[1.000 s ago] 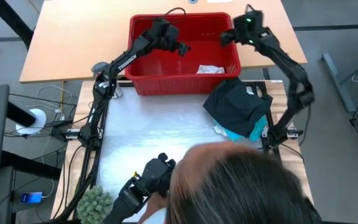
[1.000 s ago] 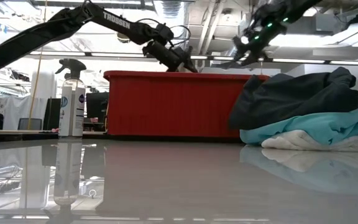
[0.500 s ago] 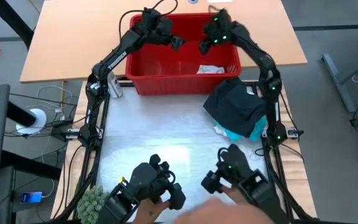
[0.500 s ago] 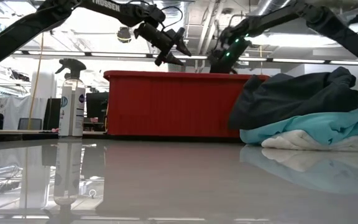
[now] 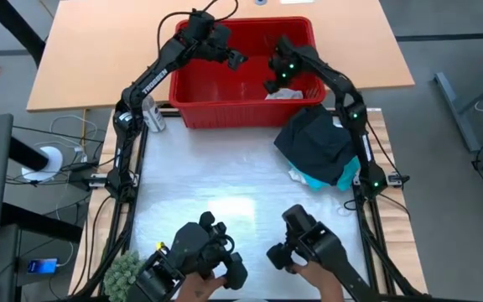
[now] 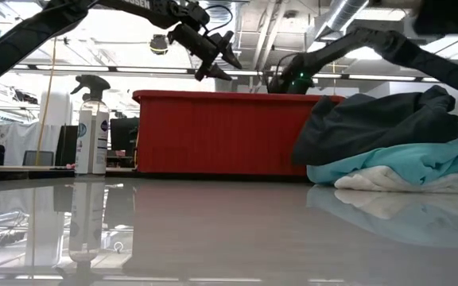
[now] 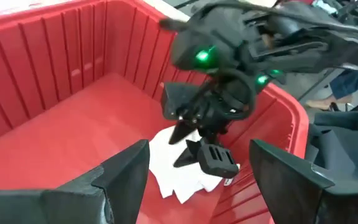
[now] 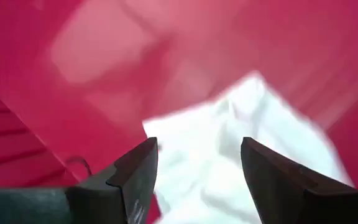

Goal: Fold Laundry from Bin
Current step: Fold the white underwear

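From above, your right pincer (image 5: 272, 86) hangs wide inside the red bin (image 5: 193, 113), just over the white piece (image 5: 284, 95). Your left pincer (image 5: 235, 60) hovers wide nearby. Level view: folded clothes (image 6: 388, 143) sit on the surface (image 6: 213, 230).

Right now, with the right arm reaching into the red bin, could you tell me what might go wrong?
1. The open right claw hangs over the small white piece lying against the red bin wall; it could hit that wall.
2. The left claw, open over the bin, is close enough to collide.
3. The thin cloth may slip.
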Available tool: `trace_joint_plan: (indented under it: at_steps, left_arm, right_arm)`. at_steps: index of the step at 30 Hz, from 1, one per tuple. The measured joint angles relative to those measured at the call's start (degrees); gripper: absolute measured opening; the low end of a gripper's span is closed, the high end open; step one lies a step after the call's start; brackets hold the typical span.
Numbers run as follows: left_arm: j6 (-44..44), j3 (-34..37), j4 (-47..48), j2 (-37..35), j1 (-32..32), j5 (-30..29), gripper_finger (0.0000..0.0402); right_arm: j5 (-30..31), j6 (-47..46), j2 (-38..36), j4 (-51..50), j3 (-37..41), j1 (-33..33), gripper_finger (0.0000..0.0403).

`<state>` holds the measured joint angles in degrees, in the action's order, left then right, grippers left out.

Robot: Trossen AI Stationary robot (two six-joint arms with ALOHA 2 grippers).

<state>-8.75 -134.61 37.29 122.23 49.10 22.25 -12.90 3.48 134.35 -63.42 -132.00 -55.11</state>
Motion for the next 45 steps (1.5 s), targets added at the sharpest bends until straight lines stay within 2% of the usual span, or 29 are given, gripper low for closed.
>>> trace_joint_plan:
  at_steps: [10, 18, 22, 24, 26, 28, 31, 32, 38, 45]
  left_arm:
    - [2.30, 0.00, 0.77, 0.00, -0.09, -0.10, 0.0263]
    - [2.08, 0.00, 0.35, 0.00, -0.09, -0.10, 0.0263]
    - [2.03, 0.00, 0.26, 0.02, -0.11, -0.16, 0.0263]
    - [2.02, 0.00, 0.17, 0.02, -0.13, -0.26, 0.0263]
    - [1.79, 0.00, 0.06, 0.02, -0.13, -0.42, 0.0263]
    - [1.43, 0.00, 0.07, 0.02, -0.13, -0.49, 0.0263]
    - [0.47, 0.00, 0.07, 0.02, -0.13, -0.46, 0.0263]
    - [0.15, 0.00, 0.10, 0.02, -0.13, -0.45, 0.0263]
    - [-0.46, 0.00, 0.25, -0.06, -0.13, -0.14, 0.0263]
    - [0.40, 0.00, -0.96, -2.14, -0.13, -0.04, 0.0263]
  right_arm:
    - [0.89, 0.13, 2.98, -11.40, 0.09, -0.36, 0.0256]
    - [2.10, 2.34, 5.84, -13.18, 0.07, 0.46, 0.0274]
    - [4.08, 7.93, 8.99, -18.17, -0.35, 1.29, 0.0271]
    - [5.79, 6.77, 9.94, -18.38, -0.33, 1.63, 0.0254]
    - [6.77, 6.21, 10.42, -18.03, -0.25, 2.20, 0.0216]
    - [8.26, 6.08, 10.47, -18.15, -0.21, 2.77, 0.0156]
    - [9.75, 5.84, 9.87, -18.30, -0.15, 3.15, 0.0043]
    - [10.09, 5.88, 9.42, -17.84, -0.12, 3.22, 0.0027]
    - [10.99, 5.41, 3.54, -12.77, 0.46, 2.98, 0.0026]
    - [11.71, 2.24, -11.19, -7.65, 0.07, 0.69, 0.0026]
